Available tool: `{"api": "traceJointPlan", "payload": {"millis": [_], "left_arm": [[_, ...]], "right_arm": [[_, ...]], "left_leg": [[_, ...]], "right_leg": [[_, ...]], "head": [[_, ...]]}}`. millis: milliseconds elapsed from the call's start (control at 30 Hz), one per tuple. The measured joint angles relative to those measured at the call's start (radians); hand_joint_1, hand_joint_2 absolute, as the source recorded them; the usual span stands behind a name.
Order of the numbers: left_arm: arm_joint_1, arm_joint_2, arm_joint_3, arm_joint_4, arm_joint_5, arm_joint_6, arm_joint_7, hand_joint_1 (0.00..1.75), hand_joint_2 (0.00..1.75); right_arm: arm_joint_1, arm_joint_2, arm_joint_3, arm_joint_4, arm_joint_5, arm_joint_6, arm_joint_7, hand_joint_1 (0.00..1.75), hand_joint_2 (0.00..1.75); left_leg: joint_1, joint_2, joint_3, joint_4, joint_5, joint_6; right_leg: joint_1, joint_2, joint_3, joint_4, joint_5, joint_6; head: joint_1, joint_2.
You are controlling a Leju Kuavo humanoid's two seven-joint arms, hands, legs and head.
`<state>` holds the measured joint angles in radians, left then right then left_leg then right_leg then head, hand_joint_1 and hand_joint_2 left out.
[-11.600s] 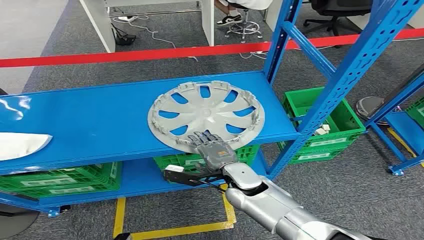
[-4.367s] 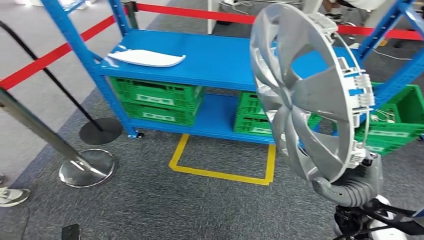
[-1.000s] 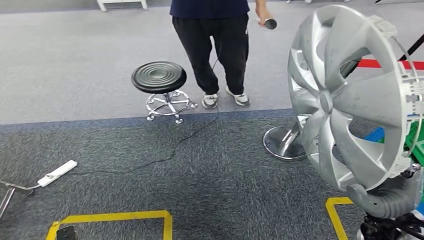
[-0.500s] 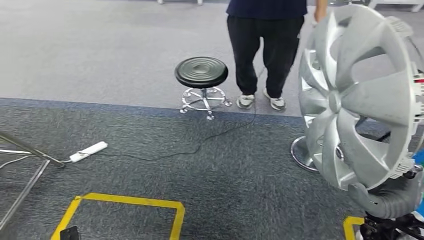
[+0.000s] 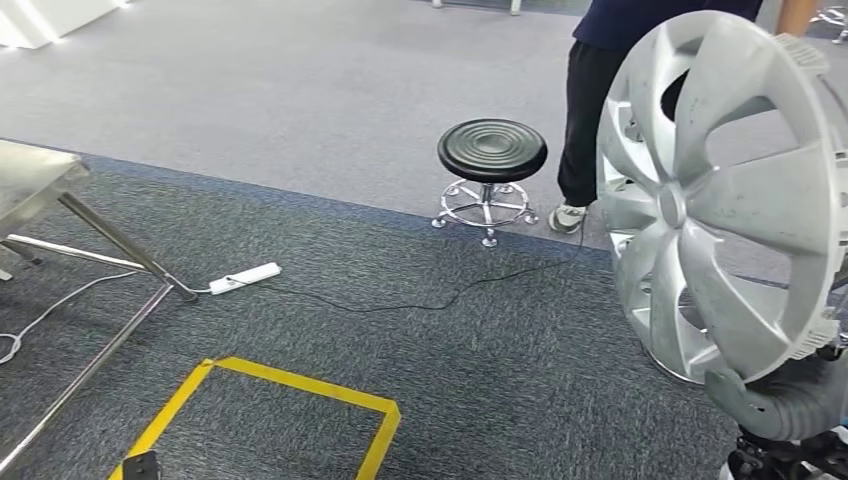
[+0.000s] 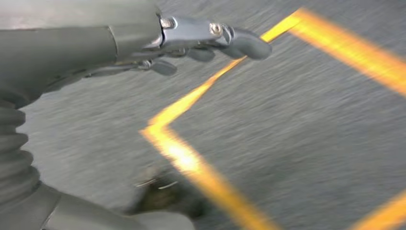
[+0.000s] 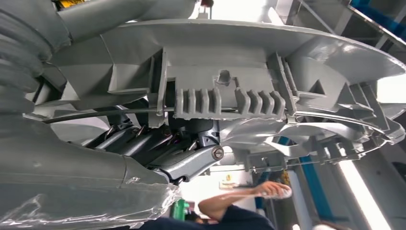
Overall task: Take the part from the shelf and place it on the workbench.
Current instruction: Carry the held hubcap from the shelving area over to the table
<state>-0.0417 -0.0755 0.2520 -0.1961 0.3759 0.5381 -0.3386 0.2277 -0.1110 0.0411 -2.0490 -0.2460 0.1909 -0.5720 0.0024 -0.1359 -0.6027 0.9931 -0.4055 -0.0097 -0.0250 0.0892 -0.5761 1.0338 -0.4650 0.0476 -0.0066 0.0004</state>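
One hubcap [image 5: 720, 190], silver, upright on edge at head view's right, face toward camera, gripped at lower rim by right hand [image 5: 790, 395]. Up close from right wrist: fingers [image 7: 191, 160] clamped on rim's inner side, hubcap [image 7: 249, 72] clips and ribs just above them. Left hand [image 6: 143, 43] hanging over carpet [image 6: 297, 124], fingers [image 6: 239, 42] stretched out and apart, holding nothing. Below it, yellow tape [image 6: 191, 163] in blur. On carpet in head view: yellow tape [image 5: 300, 385] outline at bottom centre, white power strip [image 5: 244, 278] with black cable running right, black round stool [image 5: 492, 152] on chrome base beyond. Just beside stool, partly behind hubcap, person [image 5: 600, 90] standing in dark trousers. Metal table legs [image 5: 100, 250] at left edge.
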Motion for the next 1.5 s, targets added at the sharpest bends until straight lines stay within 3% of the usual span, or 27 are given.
{"api": "traceJointPlan", "payload": {"millis": [33, 100, 167, 200, 267, 300, 333, 400, 467, 533, 567, 633, 700, 767, 800, 833, 900, 967, 1033, 1067, 1133, 1200, 1267, 1300, 1367, 1433, 1500], "left_arm": [[0.002, 0.000, -0.006, 0.000, -0.014, -0.047, 0.084, 0.00, 1.75], [0.007, 0.001, -0.024, 0.001, -0.036, -0.144, 0.217, 0.00, 1.75], [0.007, -0.002, -0.042, 0.002, -0.048, -0.198, 0.271, 0.00, 1.75], [0.006, -0.004, -0.049, 0.002, -0.050, -0.206, 0.278, 0.00, 1.75], [0.007, -0.004, -0.057, 0.002, -0.052, -0.211, 0.283, 0.00, 1.75], [0.008, -0.004, -0.059, 0.002, -0.052, -0.214, 0.285, 0.00, 1.75], [0.009, -0.003, -0.061, 0.002, -0.052, -0.221, 0.288, 0.00, 1.75], [0.010, -0.001, -0.066, 0.002, -0.052, -0.250, 0.300, 0.00, 1.75], [0.009, -0.001, -0.070, 0.002, -0.051, -0.290, 0.314, 0.00, 1.75], [0.011, -0.002, -0.075, 0.002, -0.051, -0.313, 0.319, 0.00, 1.75], [0.014, -0.003, -0.076, 0.002, -0.051, -0.317, 0.319, 0.00, 1.75], [0.016, -0.005, -0.079, 0.002, -0.052, -0.320, 0.319, 0.00, 1.75], [0.014, -0.007, -0.082, 0.002, -0.055, -0.322, 0.319, 0.00, 1.75], [0.014, -0.008, -0.084, 0.002, -0.059, -0.323, 0.319, 0.00, 1.75], [0.014, -0.009, -0.084, 0.002, -0.061, -0.324, 0.319, 0.00, 1.75], [0.015, -0.009, -0.085, 0.002, -0.062, -0.325, 0.319, 0.00, 1.75], [0.014, -0.008, -0.087, 0.002, -0.063, -0.329, 0.319, 0.00, 1.75], [0.013, -0.006, -0.088, 0.002, -0.063, -0.332, 0.319, 0.00, 1.75], [0.017, -0.004, -0.089, 0.002, -0.064, -0.334, 0.319, 0.00, 1.75], [0.020, -0.003, -0.089, 0.002, -0.066, -0.335, 0.319, 0.00, 1.75], [0.022, -0.001, -0.091, 0.002, -0.070, -0.336, 0.318, 0.00, 1.75], [0.020, -0.002, -0.093, 0.002, -0.071, -0.337, 0.316, 0.00, 1.75], [0.019, -0.003, -0.096, 0.002, -0.072, -0.339, 0.316, 0.00, 1.75], [0.019, -0.003, -0.097, 0.002, -0.072, -0.339, 0.316, 0.00, 1.75], [0.020, -0.003, -0.099, 0.002, -0.072, -0.339, 0.317, 0.00, 1.75], [0.017, -0.002, -0.099, 0.002, -0.072, -0.339, 0.317, 0.00, 1.75], [0.013, -0.002, -0.100, 0.002, -0.073, -0.337, 0.317, 0.00, 1.75]], "right_arm": [[-0.011, 0.001, 0.001, 0.007, -0.002, 0.009, 0.006, 1.75, 1.75], [-0.037, 0.005, 0.004, 0.023, -0.005, 0.024, 0.014, 1.75, 1.75], [-0.055, 0.008, 0.006, 0.037, -0.008, 0.034, 0.015, 1.75, 1.75], [-0.060, 0.009, 0.006, 0.043, -0.009, 0.037, 0.015, 1.75, 1.75], [-0.066, 0.011, 0.007, 0.055, -0.009, 0.039, 0.015, 1.75, 1.75], [-0.068, 0.011, 0.007, 0.061, -0.009, 0.040, 0.015, 1.75, 1.75], [-0.069, 0.012, 0.008, 0.065, -0.009, 0.042, 0.015, 1.75, 1.75], [-0.074, 0.012, 0.008, 0.073, -0.010, 0.047, 0.014, 1.75, 1.75], [-0.080, 0.013, 0.008, 0.079, -0.010, 0.055, 0.013, 1.75, 1.75], [-0.088, 0.016, 0.009, 0.086, -0.010, 0.063, 0.012, 1.75, 1.75], [-0.091, 0.017, 0.010, 0.089, -0.009, 0.066, 0.013, 1.75, 1.75], [-0.094, 0.019, 0.012, 0.095, -0.009, 0.069, 0.012, 1.75, 1.75], [-0.094, 0.019, 0.013, 0.100, -0.009, 0.072, 0.012, 1.75, 1.75], [-0.090, 0.019, 0.014, 0.104, -0.009, 0.076, 0.011, 1.75, 1.75], [-0.088, 0.019, 0.014, 0.106, -0.009, 0.077, 0.011, 1.75, 1.75], [-0.087, 0.019, 0.014, 0.107, -0.009, 0.078, 0.011, 1.75, 1.75], [-0.086, 0.020, 0.014, 0.108, -0.008, 0.079, 0.011, 1.75, 1.75], [-0.085, 0.021, 0.014, 0.108, -0.007, 0.079, 0.009, 1.75, 1.75], [-0.084, 0.023, 0.014, 0.108, -0.004, 0.079, 0.008, 1.75, 1.75], [-0.083, 0.024, 0.015, 0.108, -0.002, 0.079, 0.008, 1.75, 1.75], [-0.081, 0.026, 0.014, 0.106, 0.000, 0.078, 0.006, 1.75, 1.75], [-0.077, 0.027, 0.014, 0.103, 0.000, 0.078, 0.004, 1.75, 1.75], [-0.072, 0.027, 0.013, 0.102, 0.000, 0.078, 0.003, 1.75, 1.75], [-0.070, 0.027, 0.013, 0.102, 0.000, 0.079, 0.003, 1.75, 1.75], [-0.069, 0.027, 0.013, 0.102, 0.000, 0.080, 0.004, 1.75, 1.75], [-0.069, 0.027, 0.013, 0.102, 0.000, 0.080, 0.003, 1.75, 1.75], [-0.069, 0.027, 0.013, 0.102, -0.001, 0.080, 0.001, 1.75, 1.75]], "left_leg": [[0.002, -0.008, -0.004, -0.002, 0.003, -0.006], [0.000, 0.023, -0.020, 0.023, -0.015, -0.015], [-0.003, 0.089, -0.072, 0.129, -0.075, -0.021], [-0.003, 0.110, -0.106, 0.200, -0.108, -0.023], [-0.002, 0.123, -0.145, 0.284, -0.131, -0.024], [-0.003, 0.125, -0.138, 0.274, -0.116, -0.023], [-0.004, 0.130, -0.112, 0.227, -0.087, -0.020], [-0.012, 0.172, -0.036, 0.089, -0.030, -0.009], [-0.021, 0.203, 0.004, 0.010, -0.011, 0.004], [-0.022, 0.185, 0.004, 0.000, -0.011, 0.015], [-0.020, 0.173, 0.006, -0.003, -0.010, 0.019], [-0.012, 0.151, 0.010, -0.009, -0.006, 0.028], [-0.009, 0.127, 0.011, -0.009, -0.005, 0.033], [-0.008, 0.100, 0.011, -0.008, -0.005, 0.035], [-0.007, 0.085, 0.013, -0.008, -0.005, 0.034], [-0.005, 0.069, 0.014, -0.007, -0.006, 0.033], [-0.001, 0.040, 0.014, -0.001, -0.008, 0.024], [0.001, 0.016, 0.006, 0.005, -0.008, 0.011], [0.004, -0.007, -0.003, 0.003, -0.002, -0.003], [0.005, -0.001, -0.006, 0.003, -0.002, -0.008], [0.001, 0.053, -0.026, 0.042, -0.029, -0.018], [-0.001, 0.113, -0.082, 0.157, -0.090, -0.024], [0.000, 0.125, -0.137, 0.271, -0.131, -0.025], [0.000, 0.125, -0.144, 0.287, -0.127, -0.024], [-0.003, 0.135, -0.101, 0.208, -0.072, -0.016], [-0.013, 0.178, -0.031, 0.077, -0.021, -0.002], [-0.022, 0.203, -0.002, 0.014, -0.011, 0.010]], "right_leg": [[0.000, -0.013, -0.001, 0.000, 0.003, -0.007], [0.001, -0.038, 0.000, -0.004, 0.007, -0.020], [0.005, -0.069, 0.001, -0.008, 0.008, -0.031], [0.008, -0.086, 0.001, -0.008, 0.007, -0.035], [0.013, -0.118, 0.001, -0.008, 0.005, -0.037], [0.014, -0.133, 0.001, -0.008, 0.004, -0.038], [0.015, -0.146, 0.003, -0.008, 0.003, -0.038], [0.019, -0.170, 0.006, -0.006, 0.000, -0.033], [0.024, -0.190, 0.007, -0.004, -0.004, -0.025], [0.026, -0.210, 0.011, -0.007, -0.007, -0.014], [0.025, -0.205, 0.012, -0.004, -0.012, -0.008], [0.020, -0.156, -0.010, 0.048, -0.044, 0.004], [0.016, -0.105, -0.071, 0.172, -0.099, 0.011], [0.015, -0.094, -0.126, 0.268, -0.124, 0.015], [0.014, -0.093, -0.130, 0.266, -0.108, 0.016], [0.013, -0.088, -0.115, 0.225, -0.075, 0.017], [0.004, -0.048, -0.055, 0.090, -0.009, 0.022], [-0.003, -0.008, -0.015, 0.013, 0.009, 0.019], [-0.001, -0.015, -0.009, 0.006, 0.005, 0.004], [0.000, -0.027, -0.009, 0.005, 0.007, -0.003], [0.000, -0.052, -0.007, 0.000, 0.009, -0.018], [0.004, -0.079, -0.006, -0.001, 0.008, -0.028], [0.008, -0.109, -0.005, -0.001, 0.005, -0.033], [0.010, -0.123, -0.004, -0.001, 0.004, -0.034], [0.014, -0.148, 0.000, -0.001, 0.002, -0.034], [0.020, -0.170, 0.004, 0.001, -0.003, -0.029], [0.026, -0.192, 0.006, 0.001, -0.008, -0.020]], "head": [[0.000, 0.000], [-0.004, 0.000], [-0.010, 0.000], [-0.013, 0.000], [-0.013, 0.000], [-0.013, 0.000], [-0.013, 0.000], [-0.013, 0.000], [-0.013, 0.000], [-0.012, 0.000], [-0.010, 0.000], [-0.005, 0.000], [0.002, 0.000], [0.004, 0.000], [0.005, 0.000], [0.005, 0.000], [0.006, 0.000], [0.006, 0.000], [0.006, 0.000], [0.006, 0.000], [-0.001, 0.000], [-0.008, 0.000], [-0.008, 0.000], [-0.008, 0.000], [-0.009, 0.000], [-0.009, 0.000], [-0.008, 0.000]]}}
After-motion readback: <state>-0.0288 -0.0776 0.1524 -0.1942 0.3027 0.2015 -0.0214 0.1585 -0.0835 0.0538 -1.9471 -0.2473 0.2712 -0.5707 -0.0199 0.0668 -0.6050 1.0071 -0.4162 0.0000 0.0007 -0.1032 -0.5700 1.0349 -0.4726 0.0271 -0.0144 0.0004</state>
